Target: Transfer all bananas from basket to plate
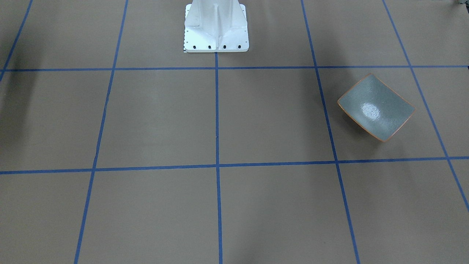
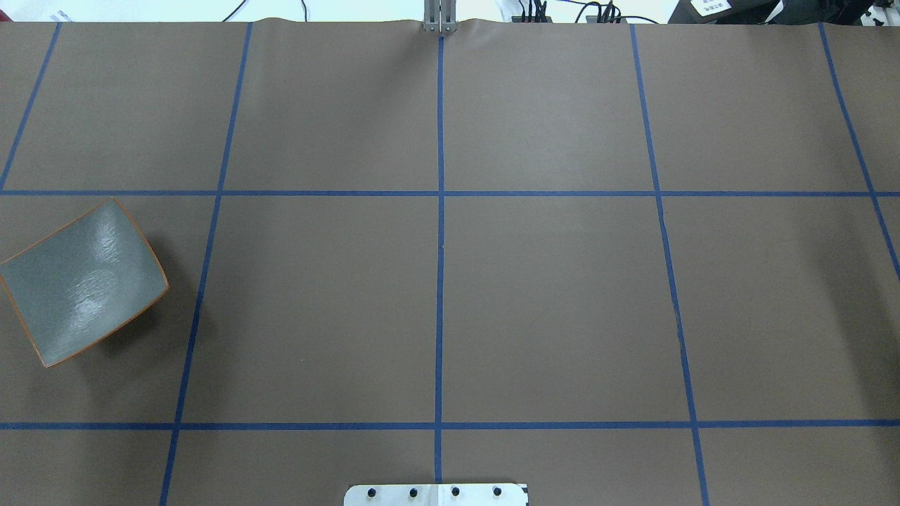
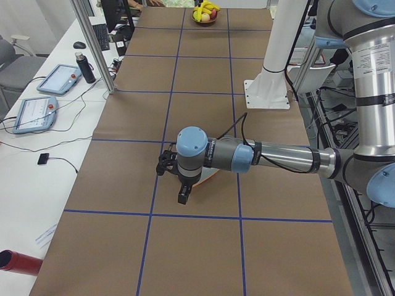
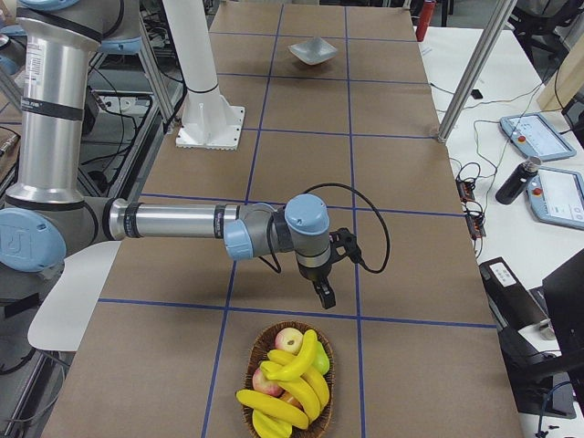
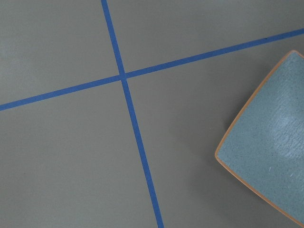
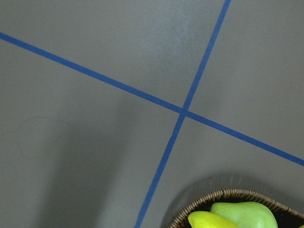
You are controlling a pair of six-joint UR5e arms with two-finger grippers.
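Observation:
The bananas (image 4: 297, 376) lie in a woven basket (image 4: 265, 334) with apples and a green fruit, at the table end on my right. A banana tip (image 6: 207, 221) and the basket rim (image 6: 223, 193) show at the bottom of the right wrist view. The grey-green plate (image 2: 81, 281) sits empty at the left end; it also shows in the front view (image 1: 376, 107) and the left wrist view (image 5: 270, 161). My left gripper (image 3: 183, 196) hangs over the plate's near edge. My right gripper (image 4: 324, 294) hangs just short of the basket. Both are open.
The white robot pedestal (image 1: 216, 29) stands mid-table at the robot's side. Blue tape lines grid the brown table. Aluminium posts (image 3: 92, 43), tablets (image 3: 58, 79) and a bottle (image 3: 85, 66) stand along the operators' side. A red cylinder (image 3: 18, 262) lies at the near left corner.

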